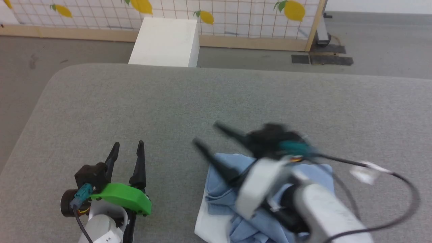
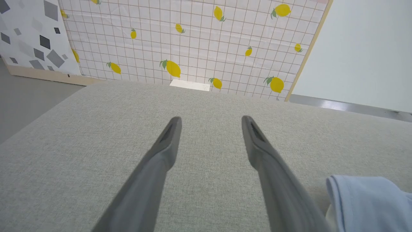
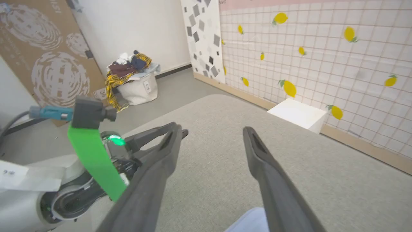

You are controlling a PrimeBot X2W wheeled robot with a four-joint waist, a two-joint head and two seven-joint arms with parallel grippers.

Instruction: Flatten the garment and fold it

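The light blue T-shirt (image 1: 219,195) lies bunched at the near edge of the grey padded surface (image 1: 236,101). The right pincer (image 1: 205,133) hovers over it, spread and empty, probably to regrip. The left pincer (image 1: 128,144), also released, waits alongside.

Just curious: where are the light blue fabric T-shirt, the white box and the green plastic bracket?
light blue fabric T-shirt (image 1: 218,193): head view, its left blue folds.
white box (image 1: 165,42): head view, its top face.
green plastic bracket (image 1: 123,197): head view, its middle.
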